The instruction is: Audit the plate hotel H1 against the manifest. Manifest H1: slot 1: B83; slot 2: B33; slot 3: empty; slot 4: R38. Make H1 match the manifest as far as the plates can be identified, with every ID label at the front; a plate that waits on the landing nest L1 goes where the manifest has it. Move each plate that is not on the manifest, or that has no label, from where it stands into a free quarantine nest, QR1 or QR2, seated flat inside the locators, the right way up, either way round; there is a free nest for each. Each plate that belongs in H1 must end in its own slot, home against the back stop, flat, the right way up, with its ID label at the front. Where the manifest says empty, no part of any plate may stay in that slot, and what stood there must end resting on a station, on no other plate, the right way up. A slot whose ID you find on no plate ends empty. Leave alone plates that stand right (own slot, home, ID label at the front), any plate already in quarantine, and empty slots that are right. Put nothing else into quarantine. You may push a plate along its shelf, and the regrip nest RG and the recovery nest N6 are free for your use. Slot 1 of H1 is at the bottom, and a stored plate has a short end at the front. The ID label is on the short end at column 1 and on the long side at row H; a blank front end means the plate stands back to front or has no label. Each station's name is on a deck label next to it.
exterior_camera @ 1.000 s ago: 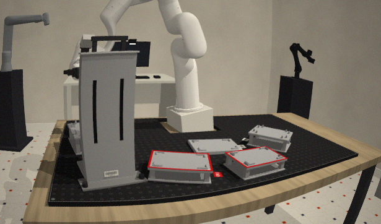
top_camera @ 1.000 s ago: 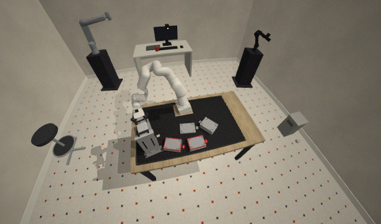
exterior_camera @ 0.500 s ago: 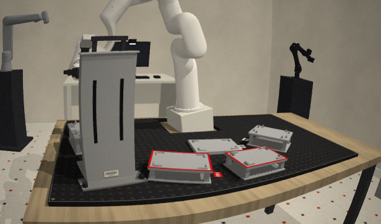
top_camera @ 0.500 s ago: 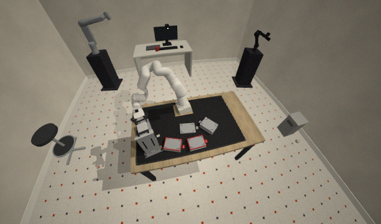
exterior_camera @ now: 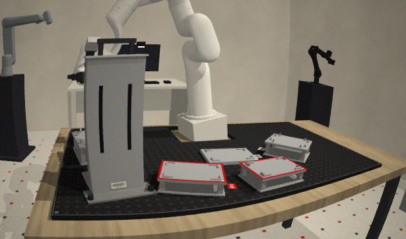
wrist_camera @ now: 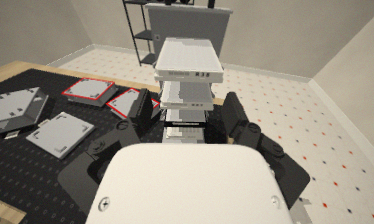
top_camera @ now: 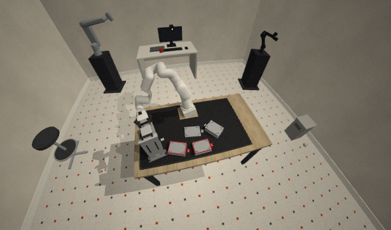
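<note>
Wrist view: the black two-finger gripper point(wrist_camera: 187, 117) is spread fully wide, holding nothing, one dark fingertip point(wrist_camera: 140, 105) at nine o'clock and its twin at three o'clock of the stack ahead. Between and beyond them stands the grey plate hotel point(wrist_camera: 188, 15), its shelves carrying pale grey rectangular plates. The top plate point(wrist_camera: 189, 59) sits at twelve o'clock with a dark label strip on its near end; the second plate point(wrist_camera: 187, 95) is just below it. Out at ten o'clock, two red-rimmed quarantine nests point(wrist_camera: 89, 89) lie on the black perforated mat point(wrist_camera: 33, 165). Exterior view: the white arm point(exterior_camera: 197, 49) reaches behind the hotel.
</note>
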`<act>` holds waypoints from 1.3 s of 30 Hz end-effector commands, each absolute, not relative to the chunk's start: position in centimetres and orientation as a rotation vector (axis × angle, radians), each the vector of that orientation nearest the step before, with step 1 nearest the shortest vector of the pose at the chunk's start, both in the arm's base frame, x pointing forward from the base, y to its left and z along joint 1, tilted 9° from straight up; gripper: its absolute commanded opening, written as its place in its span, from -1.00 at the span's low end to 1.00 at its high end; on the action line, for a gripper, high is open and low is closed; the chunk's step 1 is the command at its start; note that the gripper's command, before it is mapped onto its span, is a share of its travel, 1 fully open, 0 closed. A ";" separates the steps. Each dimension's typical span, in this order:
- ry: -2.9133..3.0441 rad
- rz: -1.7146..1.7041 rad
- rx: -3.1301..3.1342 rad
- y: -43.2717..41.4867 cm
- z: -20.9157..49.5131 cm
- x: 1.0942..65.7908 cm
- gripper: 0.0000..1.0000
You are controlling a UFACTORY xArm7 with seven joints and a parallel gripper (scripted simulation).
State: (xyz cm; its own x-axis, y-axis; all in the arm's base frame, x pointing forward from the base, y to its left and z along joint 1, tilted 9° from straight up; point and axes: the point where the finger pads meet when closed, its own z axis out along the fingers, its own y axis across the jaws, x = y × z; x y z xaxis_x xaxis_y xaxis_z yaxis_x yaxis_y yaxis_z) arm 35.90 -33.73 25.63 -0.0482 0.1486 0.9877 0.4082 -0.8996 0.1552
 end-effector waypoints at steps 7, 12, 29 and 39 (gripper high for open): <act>-0.609 -2.064 -2.029 -34.7 25.8 34.0 1.00; -0.609 -2.064 -2.029 -34.7 25.3 34.0 1.00; -0.609 -2.064 -2.029 -35.3 21.3 34.2 1.00; -0.609 -2.064 -2.029 -35.2 20.6 34.7 1.00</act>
State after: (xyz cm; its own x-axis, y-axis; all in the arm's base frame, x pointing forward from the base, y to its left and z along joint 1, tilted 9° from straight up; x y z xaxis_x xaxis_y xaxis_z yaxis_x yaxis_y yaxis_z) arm 34.22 -35.38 20.49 -0.0476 0.1484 0.9878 0.4076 -0.9000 0.1548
